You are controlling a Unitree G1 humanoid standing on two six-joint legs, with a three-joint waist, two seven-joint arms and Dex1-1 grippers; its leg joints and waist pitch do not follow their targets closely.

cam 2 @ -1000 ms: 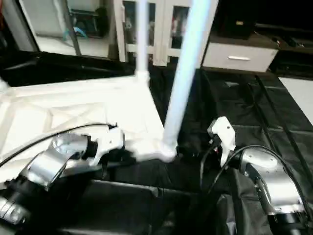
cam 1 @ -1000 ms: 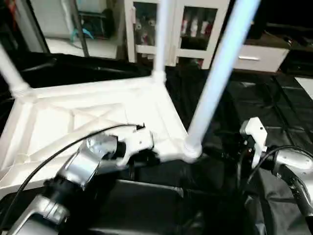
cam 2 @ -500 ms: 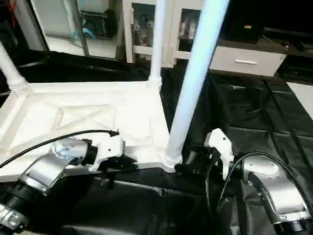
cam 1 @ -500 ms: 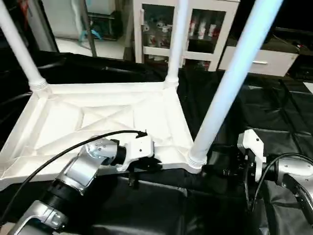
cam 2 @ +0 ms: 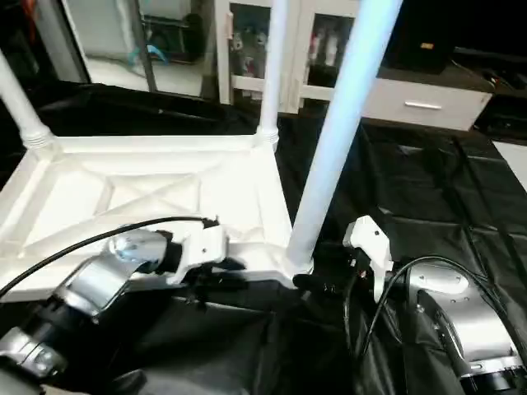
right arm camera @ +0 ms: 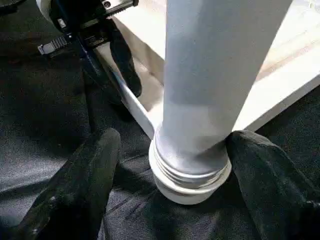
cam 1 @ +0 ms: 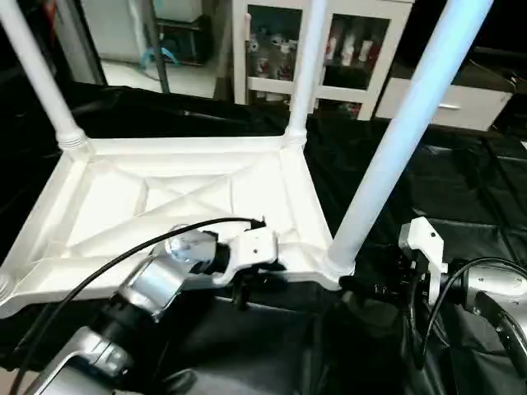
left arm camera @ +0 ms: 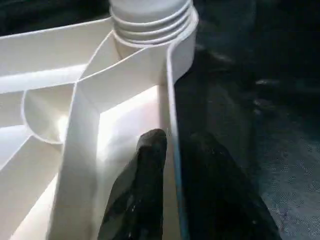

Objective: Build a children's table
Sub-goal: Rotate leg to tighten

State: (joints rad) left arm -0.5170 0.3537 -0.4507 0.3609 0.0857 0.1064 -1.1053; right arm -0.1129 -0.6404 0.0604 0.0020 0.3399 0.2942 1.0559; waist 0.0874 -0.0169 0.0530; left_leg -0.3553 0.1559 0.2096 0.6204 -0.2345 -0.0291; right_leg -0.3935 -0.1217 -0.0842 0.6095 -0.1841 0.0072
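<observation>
The table top point(cam 1: 177, 206) lies upside down on the black-covered worktop point(cam 1: 461, 189), ribbed underside up; three legs show standing upright in their corner sockets, long axes near vertical; the nearest leg point(cam 1: 403, 136) rises from the near right corner socket point(right arm camera: 192, 170).

The right gripper point(right arm camera: 175, 165) is the nearer to that leg; its fingers point(right arm camera: 75, 185) stand spread wide, one on either side of the leg's base, the right one up against it, the left one apart, pinching nothing; the leg lies off-centre between them, so closing looks to be what a grasp needs.

The left gripper point(cam 1: 247, 284) sits at the top's near edge, left of the same corner; its fingers point(left arm camera: 145, 185) straddle the thin rim point(left arm camera: 172, 150), one inside, one outside; whether they pinch it or stand slack, I cannot tell.
</observation>
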